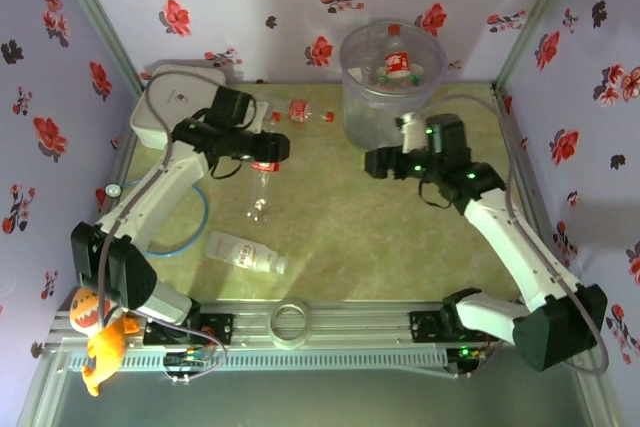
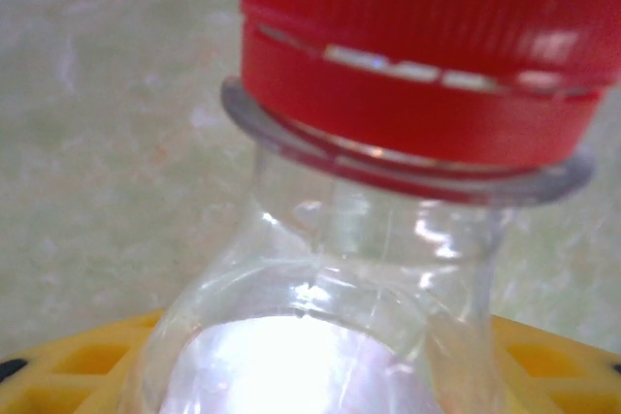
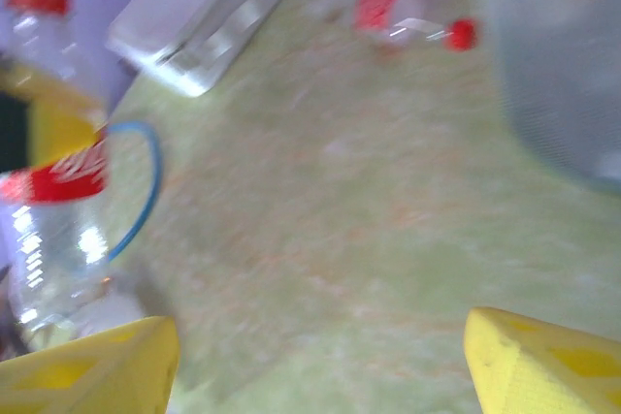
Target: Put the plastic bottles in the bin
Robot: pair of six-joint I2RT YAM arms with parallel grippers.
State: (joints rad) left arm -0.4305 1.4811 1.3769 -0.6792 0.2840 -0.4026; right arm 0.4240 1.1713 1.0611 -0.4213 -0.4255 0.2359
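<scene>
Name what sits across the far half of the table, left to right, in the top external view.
White box → clear bottle held in the left gripper → lying red-capped bottle → bin.

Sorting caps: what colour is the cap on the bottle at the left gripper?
Red cap; left wrist view shows it best.

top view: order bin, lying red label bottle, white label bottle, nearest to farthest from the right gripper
From the right gripper:
1. bin, just beyond it
2. red-label bottle, lying left of the bin
3. white-label bottle, front left
</scene>
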